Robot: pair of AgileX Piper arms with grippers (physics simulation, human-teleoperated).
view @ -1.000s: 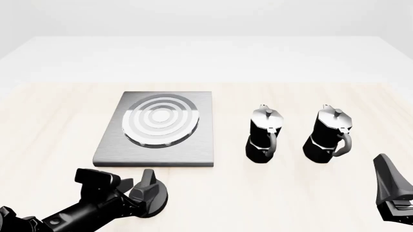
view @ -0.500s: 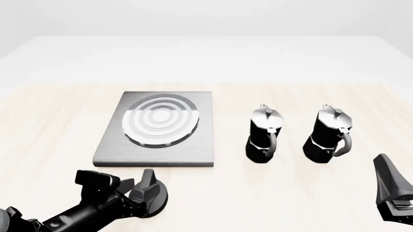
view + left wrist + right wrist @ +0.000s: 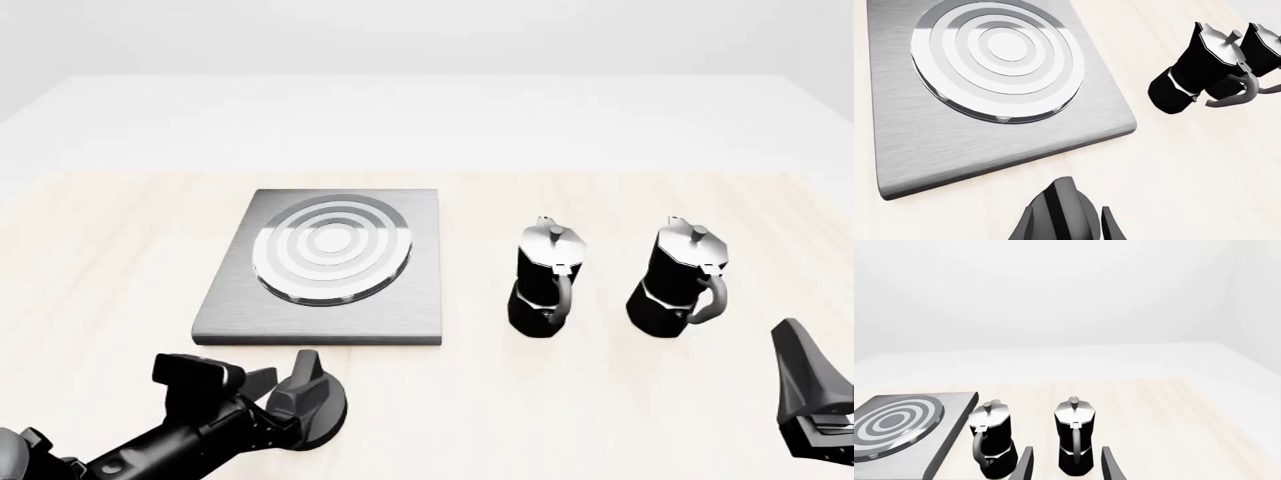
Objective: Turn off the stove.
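The stove (image 3: 327,268) is a flat grey metal plate with silver burner rings, left of the table's middle; it also shows in the left wrist view (image 3: 997,75). Its round black knob (image 3: 315,410) sits on the table just in front of the plate. My left gripper (image 3: 284,395) is at the knob. In the left wrist view the knob's ridge (image 3: 1057,212) stands between the jaws, with one finger (image 3: 1111,229) on each side of it. The jaws look open. My right gripper (image 3: 807,400) is open and empty at the front right, fingers (image 3: 1025,465) apart.
Two black-and-silver moka pots (image 3: 547,280) (image 3: 683,280) stand upright side by side right of the stove; both show in the right wrist view (image 3: 991,440) (image 3: 1074,435). The light wood table (image 3: 120,240) ends at a white surround at the back.
My left arm has shifted very slightly down and back at the knob. The knob, stove, pots and right arm look unchanged.
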